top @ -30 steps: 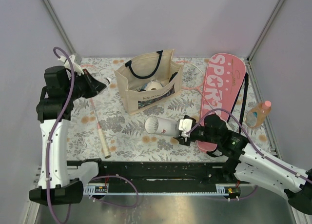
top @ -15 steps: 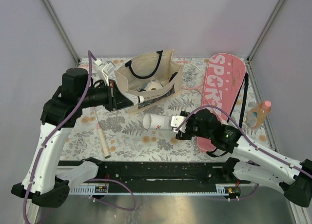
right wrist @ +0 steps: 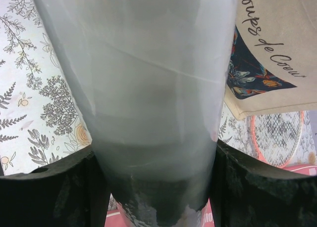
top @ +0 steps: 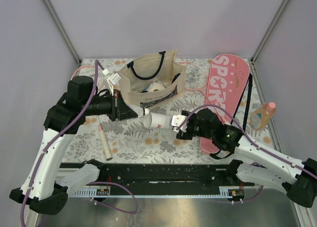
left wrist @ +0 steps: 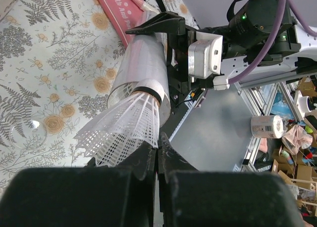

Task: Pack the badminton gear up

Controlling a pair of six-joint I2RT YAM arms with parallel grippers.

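Floral cloth (top: pixel 129 138) below, tote (top: pixel 148 83) behind. Just in front of the tote I have the shuttlecock (left wrist: pixel 124 123) cork-first at the open mouth of the tube (left wrist: pixel 143 64); whether the cork is inside yet I cannot tell. Both lie on one axis, left to right. My left gripper (left wrist: pixel 157 153) pinches the feather skirt, and the right gripper (top: pixel 179 124) clasps the tube near its far end. I'd judge a straight push along that axis.

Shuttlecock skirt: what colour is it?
The shuttlecock skirt is white, net-like toward its open edge; the left wrist view shows it best.
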